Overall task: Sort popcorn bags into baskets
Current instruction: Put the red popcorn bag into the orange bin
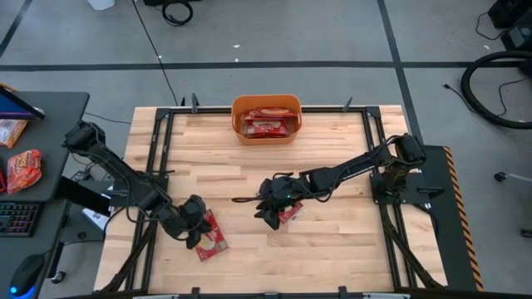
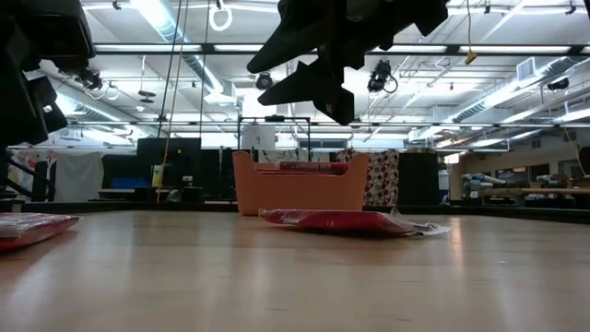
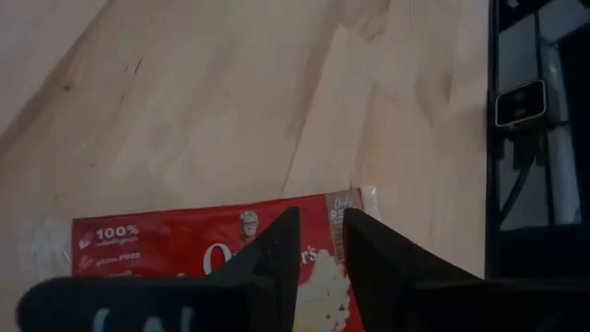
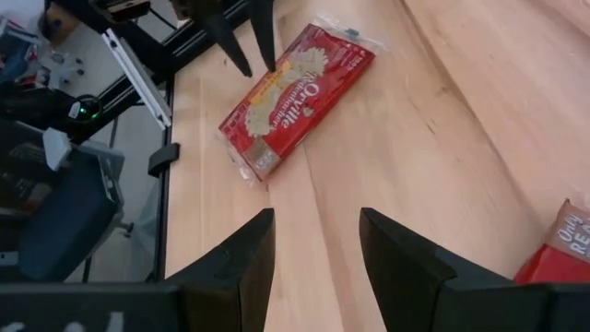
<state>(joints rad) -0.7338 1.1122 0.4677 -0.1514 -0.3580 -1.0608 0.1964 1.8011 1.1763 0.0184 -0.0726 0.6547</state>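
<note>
On the bench [image 1: 332, 174]: two popcorn bags lie loose on the wood, and both arms are low over them.
Left bag [image 1: 213, 237]: it lies flat near the front left part of the bench, touching or almost under the left hand [image 1: 194, 232]; in the left wrist view the same bag [image 3: 166, 244] shows just beyond the fingertips.
Left hand state: the two fingers stand only narrowly apart and hold nothing; they hover over the long edge of the bag.
Right bag [image 1: 290, 213]: it lies near the middle of the bench, partly covered by the right hand [image 1: 273, 212]; in the low view it [image 2: 346, 220] is flat on the wood with the hand above it and not touching.
Right hand state: the fingers [image 4: 249, 254] are partly apart and empty.
Basket [image 1: 266, 119]: the orange tub stands at the far middle edge, already with some red bags [image 1: 268, 124] inside; it is well apart from both loose bags.
Step in hand: I judge that each hand prepares a grasp on its own bag.
How to do it well: a flat foil packet gives little to pinch, so the left hand probably must open wider first, then come down across the short width of the bag.
Risk: the packet may slide on the smooth wood, or slip out if only the sealed edge is pinched.
Order: the arms should go to the basket one after the other, so that they do not meet over it.
</note>
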